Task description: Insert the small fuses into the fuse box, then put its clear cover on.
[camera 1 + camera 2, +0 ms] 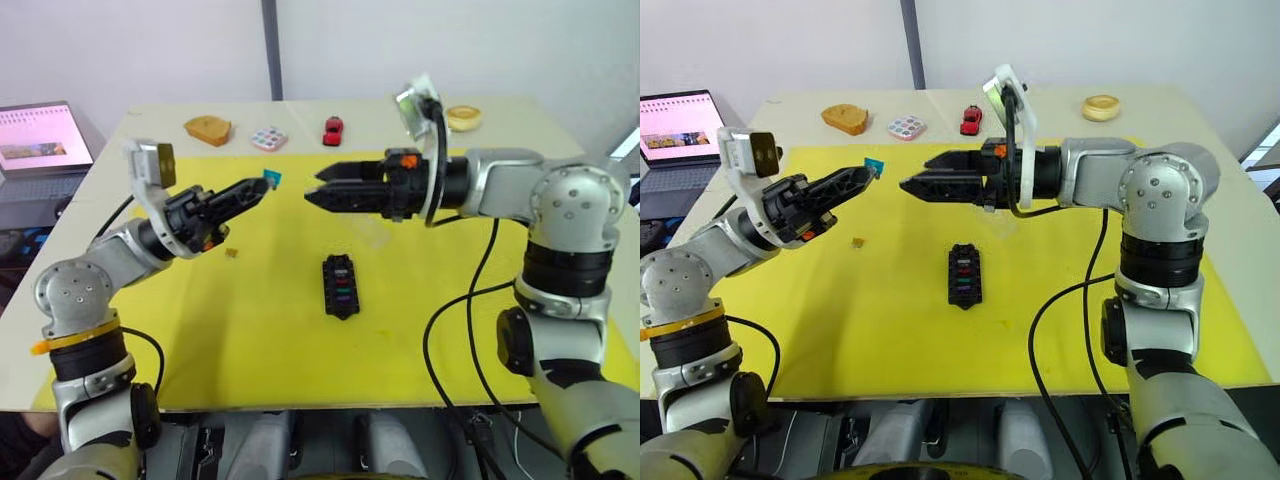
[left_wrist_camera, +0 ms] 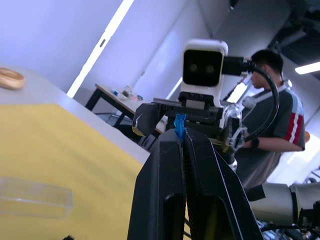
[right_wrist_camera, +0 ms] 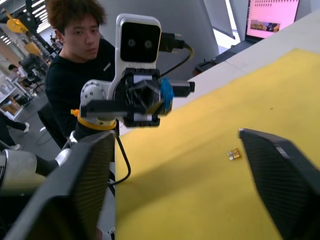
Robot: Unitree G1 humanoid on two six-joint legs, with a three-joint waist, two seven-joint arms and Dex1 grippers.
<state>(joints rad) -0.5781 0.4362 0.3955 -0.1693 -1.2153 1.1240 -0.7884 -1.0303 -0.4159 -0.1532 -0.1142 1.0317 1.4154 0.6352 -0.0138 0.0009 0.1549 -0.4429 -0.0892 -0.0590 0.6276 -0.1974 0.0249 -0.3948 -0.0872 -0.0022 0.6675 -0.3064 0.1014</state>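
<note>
The black fuse box [image 1: 340, 285] lies in the middle of the yellow mat [image 1: 250, 330] with several coloured fuses in its slots. My left gripper [image 1: 258, 190] hangs above the mat, shut on a small blue fuse [image 1: 271, 179], whose tip sticks out between the fingers [image 2: 179, 125]. My right gripper [image 1: 312, 187] faces it from the right, open and holding nothing, a short gap away from the fuse. An amber fuse [image 1: 231, 253] lies loose on the mat below the left gripper. The clear cover [image 2: 35, 197] rests flat on the mat under my right arm.
Beyond the mat's far edge sit a red toy car [image 1: 332, 130], a white tile with coloured dots [image 1: 268, 138], an orange block [image 1: 207, 129] and a yellow ring [image 1: 462, 117]. A laptop [image 1: 40, 135] stands at the far left. People are off to the sides of the table.
</note>
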